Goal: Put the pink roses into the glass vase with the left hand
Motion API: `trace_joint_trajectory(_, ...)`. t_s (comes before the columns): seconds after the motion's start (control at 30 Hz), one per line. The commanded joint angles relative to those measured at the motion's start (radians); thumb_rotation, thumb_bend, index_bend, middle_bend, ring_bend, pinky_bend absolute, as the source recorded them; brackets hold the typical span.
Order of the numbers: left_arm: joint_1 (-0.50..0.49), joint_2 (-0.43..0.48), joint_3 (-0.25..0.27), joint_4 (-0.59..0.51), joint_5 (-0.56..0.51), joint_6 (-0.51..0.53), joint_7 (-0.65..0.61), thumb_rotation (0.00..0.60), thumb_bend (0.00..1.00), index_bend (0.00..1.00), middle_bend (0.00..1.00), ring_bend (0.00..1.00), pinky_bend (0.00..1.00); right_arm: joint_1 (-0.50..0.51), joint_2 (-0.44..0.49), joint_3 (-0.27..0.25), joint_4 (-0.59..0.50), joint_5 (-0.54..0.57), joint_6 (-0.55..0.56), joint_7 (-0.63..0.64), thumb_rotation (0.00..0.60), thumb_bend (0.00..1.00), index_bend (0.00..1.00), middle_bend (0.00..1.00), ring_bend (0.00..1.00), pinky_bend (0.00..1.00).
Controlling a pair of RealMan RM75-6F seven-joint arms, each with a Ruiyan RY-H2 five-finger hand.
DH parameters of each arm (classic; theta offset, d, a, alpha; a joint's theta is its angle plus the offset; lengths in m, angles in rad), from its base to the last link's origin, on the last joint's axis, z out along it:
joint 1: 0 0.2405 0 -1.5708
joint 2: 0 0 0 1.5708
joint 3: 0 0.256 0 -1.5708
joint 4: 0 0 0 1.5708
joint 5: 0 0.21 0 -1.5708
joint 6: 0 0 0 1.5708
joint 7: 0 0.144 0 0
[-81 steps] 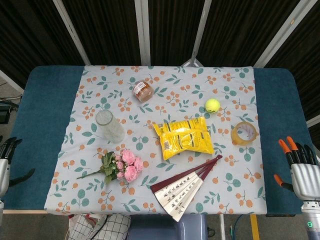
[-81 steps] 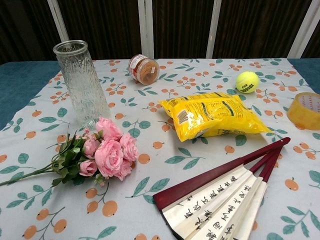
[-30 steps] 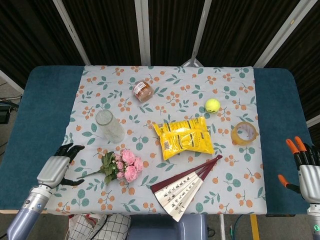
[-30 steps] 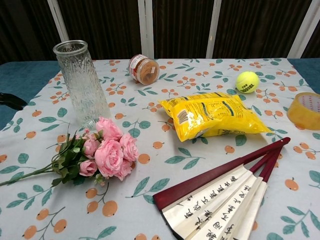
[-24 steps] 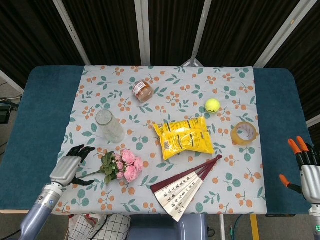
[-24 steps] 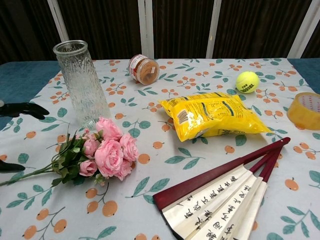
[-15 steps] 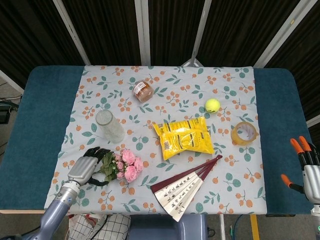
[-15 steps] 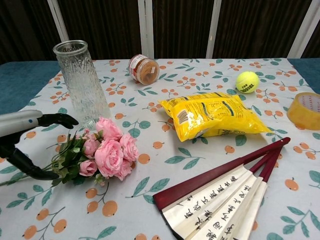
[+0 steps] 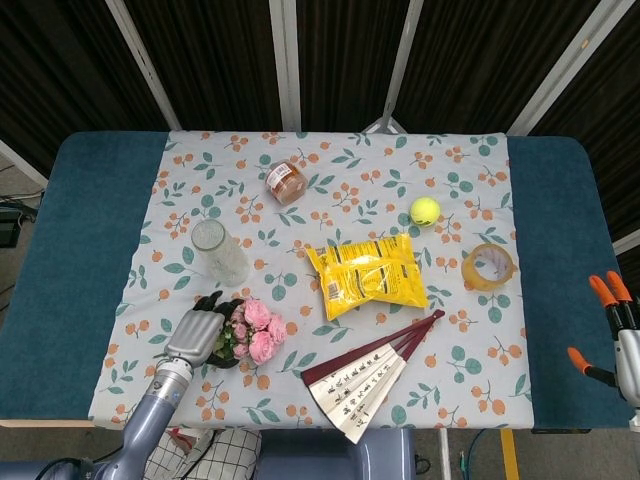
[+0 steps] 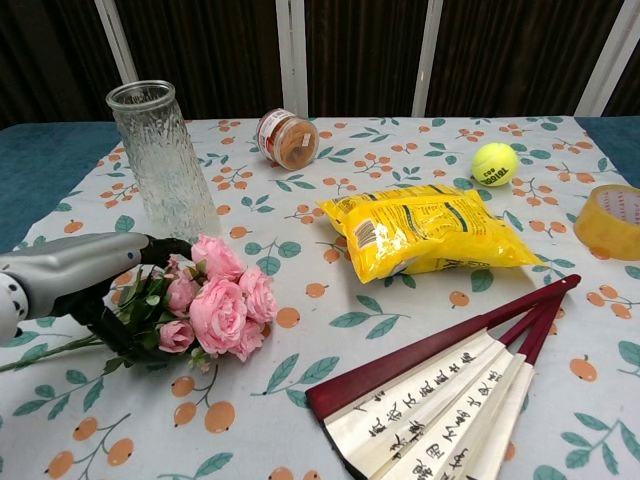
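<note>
The left hand's dark fingers [image 10: 120, 335] curve around the leafy neck of the pink roses [image 10: 218, 300], just behind the blooms. Whether they already press the stems cannot be told; nothing is lifted. The silver back of the left hand [image 9: 196, 334] lies over the foliage, its arm running off toward the near left corner of the table.

The bouquet lies flat on the floral tablecloth [image 9: 340, 170] near its near left edge, blooms pointing toward the middle and a thin green stem [image 10: 40, 352] trailing toward the left edge. It looks light and soft; the petals would likely crush, so the bundled stems under the leaves seem the safest hold.

The glass vase [image 10: 163, 165] stands upright just beyond the roses, mouth open. It looks hard, smooth and easy to tip, with a narrow opening.

Farther out lie a yellow snack bag [image 9: 367, 275] mid-cloth, a folding fan [image 9: 372, 375] by the near edge, a tennis ball [image 9: 424, 210], a tape roll [image 9: 488, 266] and a tipped jar [image 9: 285, 182].

The right hand [image 9: 618, 330] hangs beyond the right edge, fingers spread, holding nothing.
</note>
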Motion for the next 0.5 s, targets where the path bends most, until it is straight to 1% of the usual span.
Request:
trace_joint_trajectory(0.03,-0.02,-0.041,-0.002,0.029,-0.027,0.057,0.073,0.6,0.3,0.2,0.3,0.06,0.16,0.0,0.0,0.0,0.001,0.0,-0.001,0.008,0.6,0.24,0.11,0.0,0.04,0.01)
trace_joint_trajectory(0.17,-0.032,-0.072,-0.014,0.041,-0.038,0.093,0.111,0.6,0.37,0.28,0.34,0.08,0.16,0.0,0.0,0.0,0.002,0.0,-0.002,0.011,0.6,0.24,0.11,0.0,0.04,0.01)
trace_joint_trajectory(0.27,-0.044,-0.093,-0.019,0.057,-0.039,0.116,0.141,0.6,0.41,0.36,0.38,0.09,0.16,0.001,-0.001,0.0,0.004,-0.001,-0.004,0.014,0.6,0.24,0.11,0.0,0.04,0.01)
trace_joint_trajectory(0.4,-0.061,-0.117,-0.011,0.078,-0.051,0.144,0.211,0.6,0.44,0.44,0.42,0.1,0.17,0.001,0.0,0.002,0.003,0.004,-0.006,0.024,0.6,0.24,0.11,0.0,0.04,0.01)
trace_joint_trajectory(0.5,-0.067,-0.128,-0.014,0.078,-0.053,0.158,0.229,0.6,0.44,0.47,0.45,0.11,0.17,0.0,0.0,0.005,0.003,0.006,-0.004,0.029,0.6,0.24,0.11,0.0,0.04,0.01)
